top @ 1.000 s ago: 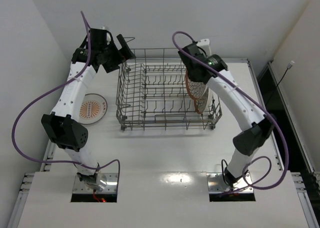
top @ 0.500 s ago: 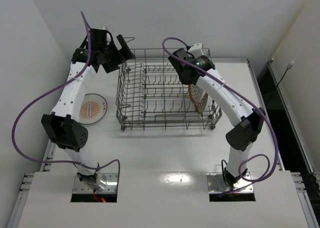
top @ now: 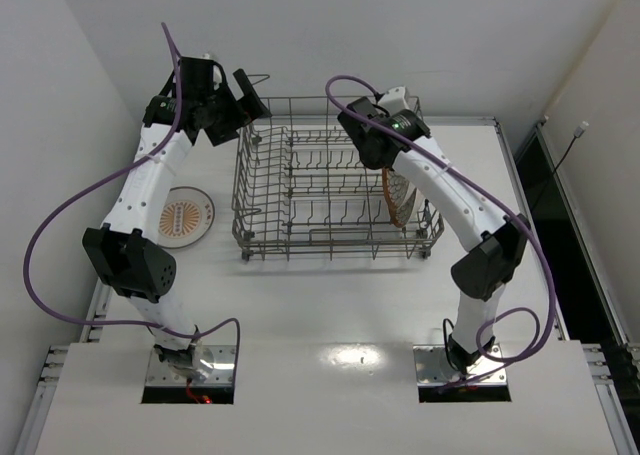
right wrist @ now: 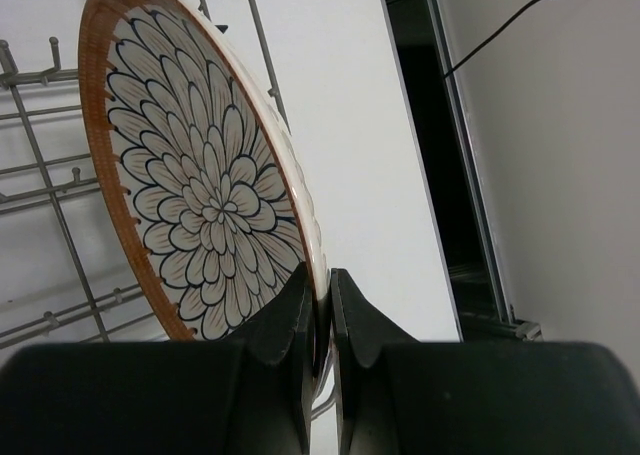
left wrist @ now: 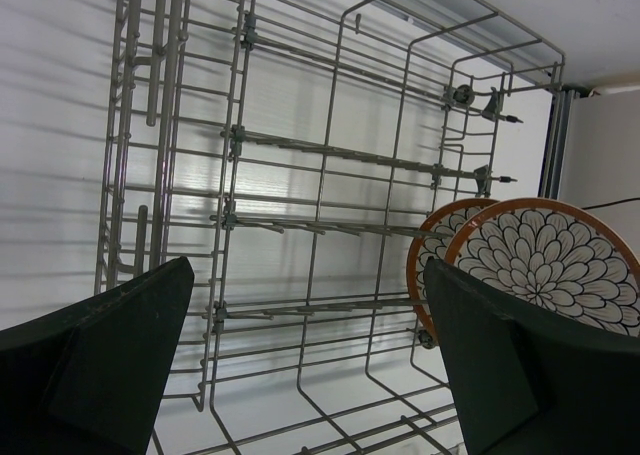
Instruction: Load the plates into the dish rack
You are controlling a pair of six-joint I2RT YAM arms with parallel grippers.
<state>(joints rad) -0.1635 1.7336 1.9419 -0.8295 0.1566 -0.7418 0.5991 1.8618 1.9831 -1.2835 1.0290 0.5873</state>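
Observation:
The dish rack point(top: 320, 190) stands mid-table; it also fills the left wrist view point(left wrist: 300, 185). My right gripper point(top: 383, 163) is over the rack's right end, shut on the rim of a brown-rimmed petal-pattern plate point(top: 398, 197) held on edge inside the rack. In the right wrist view the jaws point(right wrist: 321, 310) pinch that plate's point(right wrist: 200, 200) edge. The left wrist view shows two brown-rimmed plates, one point(left wrist: 550, 265) in front of the other point(left wrist: 432, 255), on edge in the rack. The orange sunburst plate point(top: 185, 216) lies flat on the table left of the rack. My left gripper point(top: 245, 100) hovers open and empty above the rack's far left corner, its jaws point(left wrist: 310, 365) wide apart.
White walls close in at the back and left. The table's right edge point(top: 520, 205) drops to a dark gap with a rail. My left arm's upper link point(top: 150, 190) hangs beside the sunburst plate.
My right gripper turned a little and sank slightly over the rack's right end with its plate, which now stands more edge-on and lower between the wires. The left arm has not moved.

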